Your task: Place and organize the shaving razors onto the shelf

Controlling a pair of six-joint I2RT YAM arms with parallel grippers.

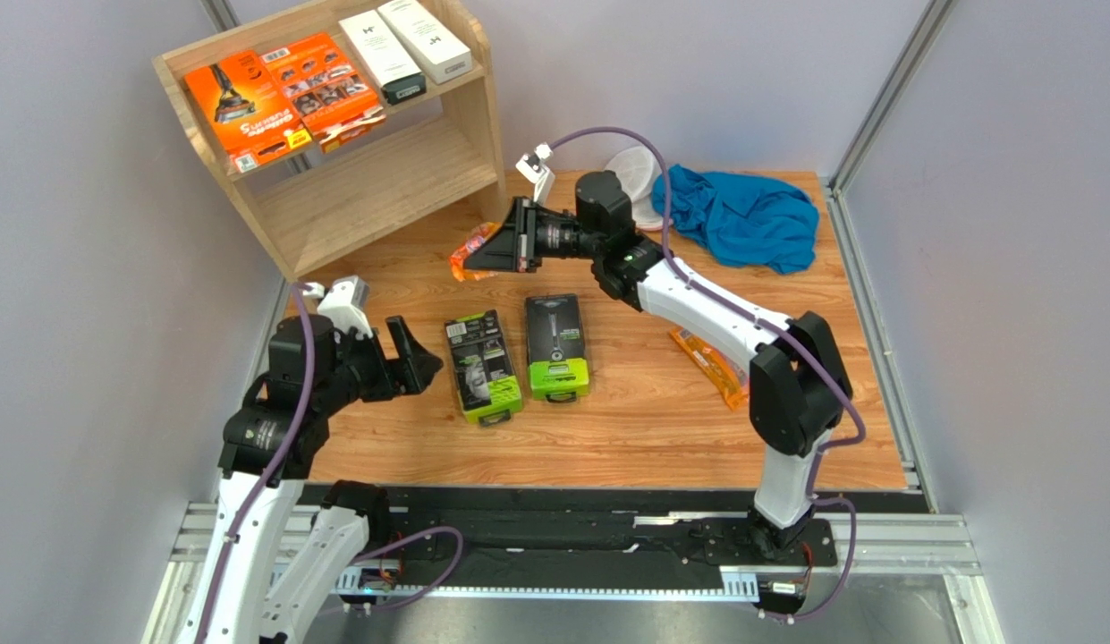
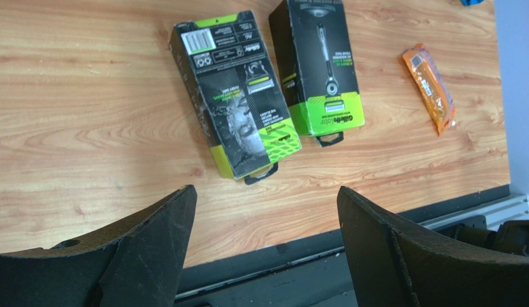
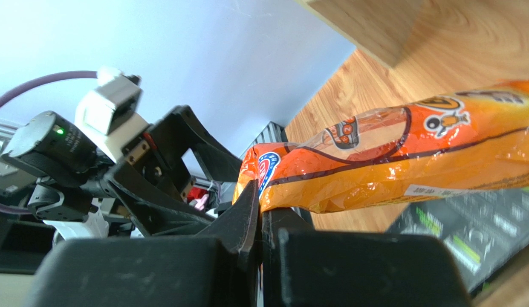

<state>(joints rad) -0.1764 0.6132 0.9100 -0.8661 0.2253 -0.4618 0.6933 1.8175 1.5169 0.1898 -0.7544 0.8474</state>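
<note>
The shelf [image 1: 385,181] carried two flat orange packs [image 1: 285,94] and two white boxes [image 1: 406,47]. My right gripper [image 1: 497,250] clamped a small orange packet [image 1: 469,258] just before it; my left gripper [image 2: 265,198] gaped empty. Black-and-lime packs [image 1: 482,365] and second packet [image 1: 708,365] lay unshelved.

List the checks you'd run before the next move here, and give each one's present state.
1. Right tool shut on the small orange packet: ok.
2. Grip firm: cannot tell. It pinches one end only, and the rest sticks out.
3. Shelf lower tier bare where the packet would go: ok.
4. Left tool open, holding nothing, well apart from the right tool: ok.
5. All razors shelved: not ok. Two black-and-lime packs and a second orange packet lie on the table.
</note>
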